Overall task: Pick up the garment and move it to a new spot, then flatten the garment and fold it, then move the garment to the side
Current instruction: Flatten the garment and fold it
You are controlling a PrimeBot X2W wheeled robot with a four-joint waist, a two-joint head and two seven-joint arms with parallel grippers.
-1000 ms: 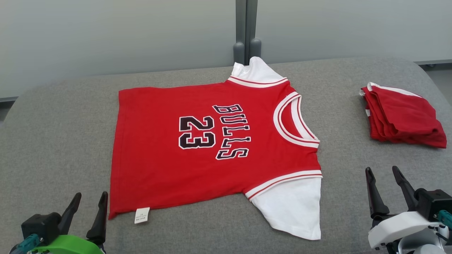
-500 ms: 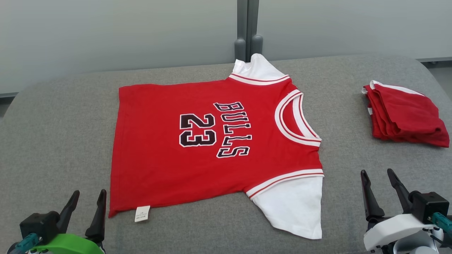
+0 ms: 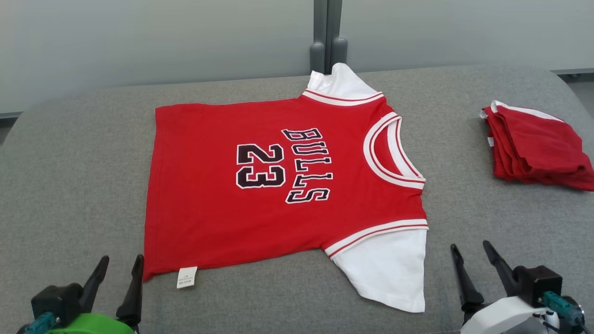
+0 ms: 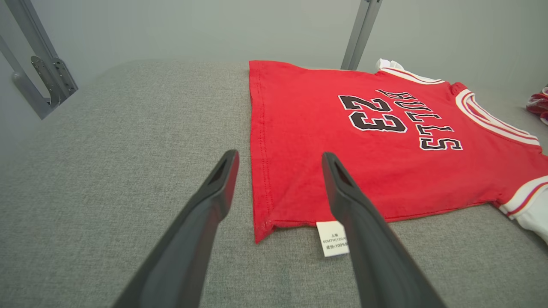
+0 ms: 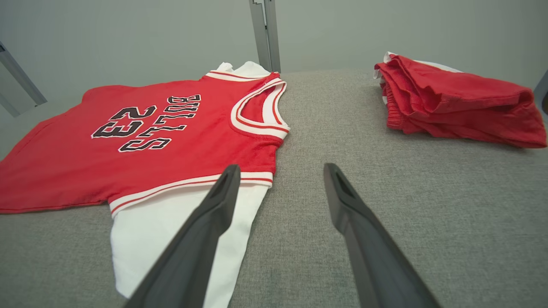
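Observation:
The garment [image 3: 278,185] is a red "BULLS 23" jersey with white sleeves, spread flat in the middle of the grey padded table [image 3: 74,167], neck toward the right. In the left wrist view the garment [image 4: 364,141] shows its near hem corner and a white label [image 4: 332,238]. My left gripper [image 3: 121,264] is open at the lower left, just short of that hem corner, touching nothing. My right gripper [image 3: 469,254] is open at the lower right, beside the near white sleeve [image 3: 390,269]. The right wrist view shows the garment [image 5: 141,141] left of the open fingers [image 5: 338,192].
A stack of folded red clothes [image 3: 538,148] lies at the table's right side, also in the right wrist view as folded clothes [image 5: 454,102]. A grey wall with a vertical post [image 3: 328,37] stands behind the table. Bare grey surface lies left of the jersey.
The head camera has tilted, so the whole picture shifted. The right gripper has dropped lower and a little left in the view. The jersey lies as before.

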